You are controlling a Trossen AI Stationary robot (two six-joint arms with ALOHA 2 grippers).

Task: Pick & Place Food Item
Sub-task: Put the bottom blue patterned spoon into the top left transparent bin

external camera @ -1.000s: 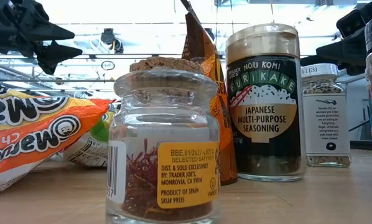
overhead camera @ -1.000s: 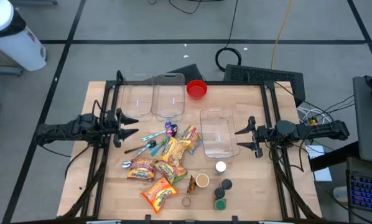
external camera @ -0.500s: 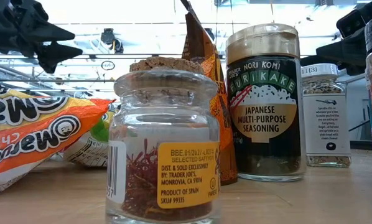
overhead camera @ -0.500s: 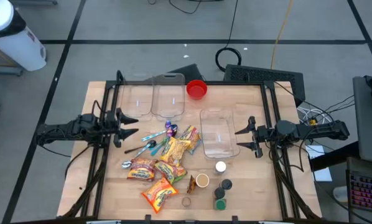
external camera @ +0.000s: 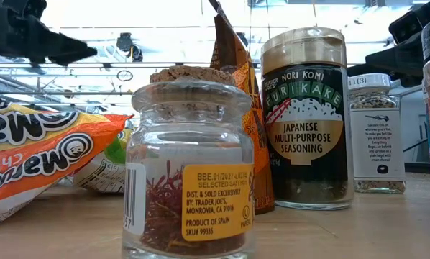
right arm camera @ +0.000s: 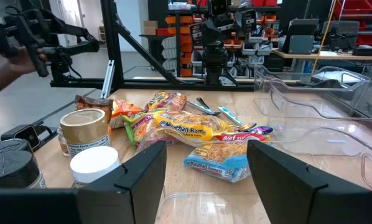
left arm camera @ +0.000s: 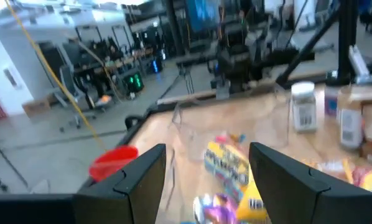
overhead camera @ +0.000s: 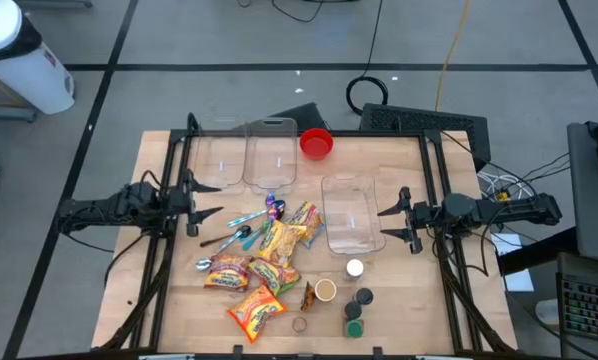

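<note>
Your left gripper (overhead camera: pixel 207 200) is turning at the table's (overhead camera: pixel 399 300) left edge, fingers spread and empty — the right gripper (overhead camera: pixel 396 221) is still but otherwise likewise, probably, at the right edge.

Both arms are showing matte black, jointed links with thin dark cables trailing; each hand (overhead camera: pixel 207 212) (overhead camera: pixel 394 222) is ending in two flat black fingers (right arm camera: pixel 142 177).

Red bowl (overhead camera: pixel 316 144), orange noodle packets (overhead camera: pixel 256 309), green-lidded jar (overhead camera: pixel 353 328)
</note>
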